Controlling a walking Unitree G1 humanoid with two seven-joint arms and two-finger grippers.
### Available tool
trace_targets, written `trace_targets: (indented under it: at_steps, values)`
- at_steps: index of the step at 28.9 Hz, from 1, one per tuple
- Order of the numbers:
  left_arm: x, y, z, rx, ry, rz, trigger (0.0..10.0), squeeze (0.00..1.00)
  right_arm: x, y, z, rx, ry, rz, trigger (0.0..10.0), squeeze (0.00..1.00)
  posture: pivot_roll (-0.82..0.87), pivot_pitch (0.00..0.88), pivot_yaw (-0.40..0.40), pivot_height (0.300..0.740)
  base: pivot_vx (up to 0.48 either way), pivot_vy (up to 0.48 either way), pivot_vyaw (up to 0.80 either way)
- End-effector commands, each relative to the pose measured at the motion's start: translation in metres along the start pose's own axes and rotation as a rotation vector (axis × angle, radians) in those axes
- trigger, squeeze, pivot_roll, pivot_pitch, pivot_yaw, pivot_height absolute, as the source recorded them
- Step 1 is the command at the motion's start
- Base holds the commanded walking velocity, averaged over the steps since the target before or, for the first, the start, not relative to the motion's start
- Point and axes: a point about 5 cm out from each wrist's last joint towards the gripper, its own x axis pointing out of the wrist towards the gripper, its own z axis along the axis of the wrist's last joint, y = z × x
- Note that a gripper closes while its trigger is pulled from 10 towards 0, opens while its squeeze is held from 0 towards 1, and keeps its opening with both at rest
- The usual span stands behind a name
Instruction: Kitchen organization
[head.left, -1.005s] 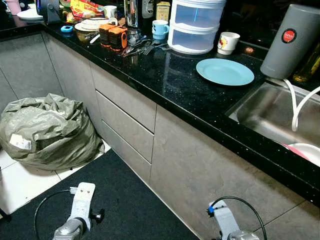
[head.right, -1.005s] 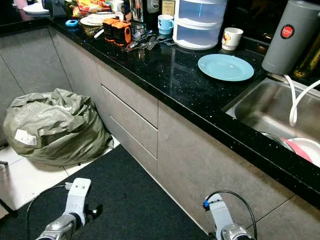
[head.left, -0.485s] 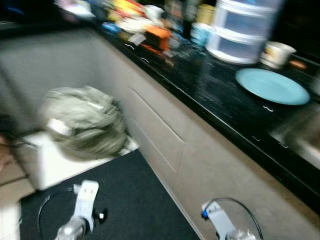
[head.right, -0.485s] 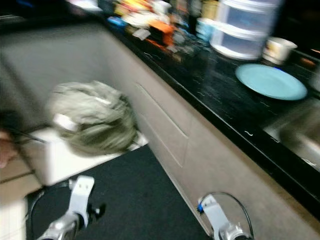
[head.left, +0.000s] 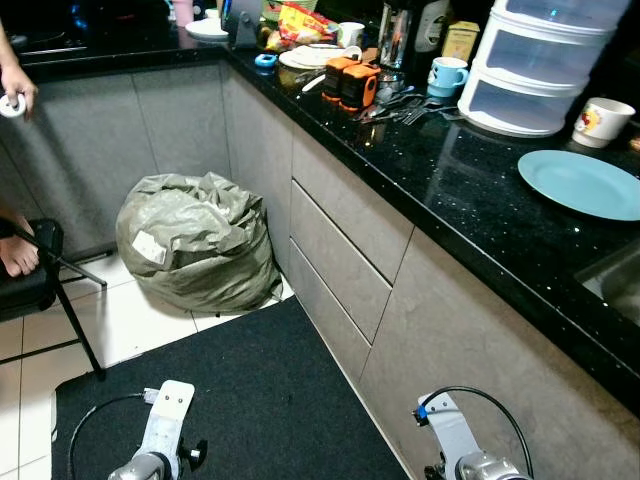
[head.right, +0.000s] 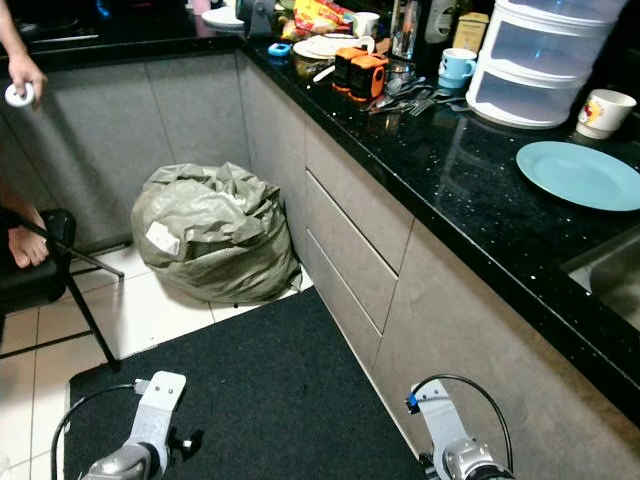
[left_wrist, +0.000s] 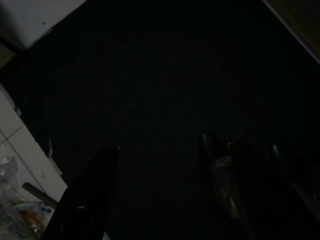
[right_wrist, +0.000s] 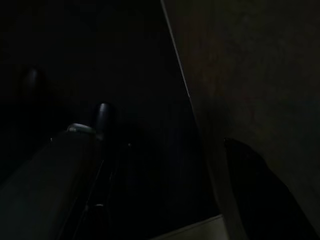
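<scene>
two arms idle, plate (head.left: 583, 184) on counter (head.left: 470, 210)

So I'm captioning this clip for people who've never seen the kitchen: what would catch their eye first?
Probably the bulging grey-green garbage bag slumped on the floor against the grey cabinets. Next, the glossy black countertop, with a light blue plate lying alone near its right end and a white three-drawer organizer behind it. Farther along the counter a clutter of orange tape measures, cutlery, cups and plates crowds together.
</scene>
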Motion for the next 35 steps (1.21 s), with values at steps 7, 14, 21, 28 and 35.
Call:
trace_targets:
  at_steps: [7,14,21,28,35]
  values:
    - [-0.008,-0.004,-0.037,-0.005,0.083,-0.002,10.0,0.0,-0.002,-0.012,-0.024,0.055,-0.002,-0.05,10.0,0.0,-0.01,0.119,-0.027,0.74,0.0,0.0,0.0]
    - [-0.01,-0.016,-0.049,0.016,0.104,-0.023,10.0,0.0,-0.01,-0.02,-0.071,0.042,0.018,-0.054,10.0,0.0,0.0,0.158,-0.053,0.74,0.0,0.0,0.0]
    - [-0.008,-0.002,-0.029,0.039,0.024,-0.029,10.0,0.0,-0.004,-0.001,-0.045,0.04,-0.06,-0.017,10.0,0.0,0.03,0.2,-0.055,0.74,0.0,0.0,0.0]
    - [0.003,-0.014,0.012,0.067,-0.06,-0.039,10.0,0.0,-0.001,0.01,-0.025,0.051,-0.122,0.011,10.0,0.0,0.05,0.1,-0.044,0.74,0.0,0.0,0.0]
    - [0.003,-0.018,0.004,0.036,-0.038,-0.04,10.0,0.0,-0.001,0.006,-0.016,0.066,-0.134,0.004,10.0,0.0,0.03,0.037,-0.033,0.74,0.0,0.0,0.0]
